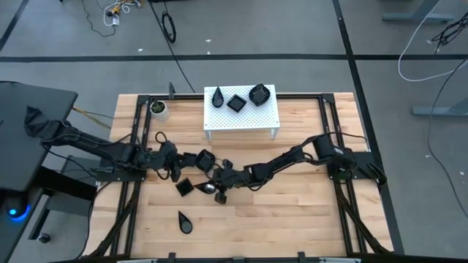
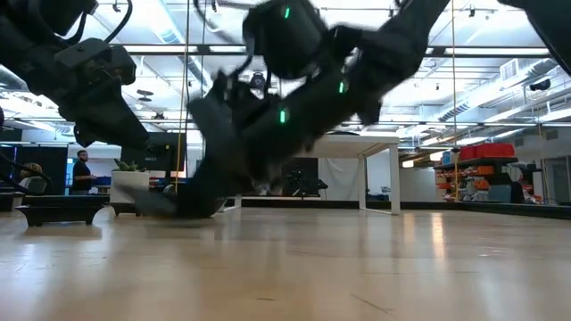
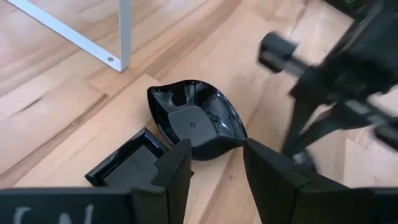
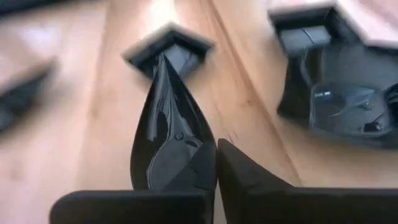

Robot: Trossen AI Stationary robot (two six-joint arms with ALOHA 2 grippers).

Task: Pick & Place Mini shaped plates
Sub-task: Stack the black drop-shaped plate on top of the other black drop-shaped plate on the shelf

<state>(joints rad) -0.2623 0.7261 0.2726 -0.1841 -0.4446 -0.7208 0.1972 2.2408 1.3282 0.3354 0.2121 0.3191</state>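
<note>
From above, the white rack [image 1: 241,111] sits at 12 o'clock on the tabletop [image 1: 292,204] with three black plates on it: a teardrop [image 1: 219,96], a square [image 1: 236,103] and a shell [image 1: 259,93]. A white cup [image 1: 158,109] stands at 10 o'clock. Both arms meet near the centre; the left hand [image 1: 178,169] reaches in from 9 o'clock, the right hand [image 1: 218,187] from 3 o'clock, among a cluster of loose plates: a shell plate [image 1: 205,161], a square plate [image 1: 184,188] and, apart at 7 o'clock, a lone teardrop [image 1: 185,222]. The level view shows dark arm links low over the wood, too blurred to read any grip. The left wrist view shows its hand [image 3: 216,163] spread, fingers either side of the shell plate's [image 3: 196,118] near rim without clamping it; the square plate [image 3: 129,163] lies just beside it. The right wrist view shows its hand [image 4: 215,168] pressed together, pinching the rim of a teardrop plate [image 4: 165,130] whose tip is held in front of another square plate [image 4: 169,45]. These plates look rigid, light and glossy, so probably slippery and chippable; the thin raised rim is likely the only sound hold, with one finger inside and one outside.
</note>
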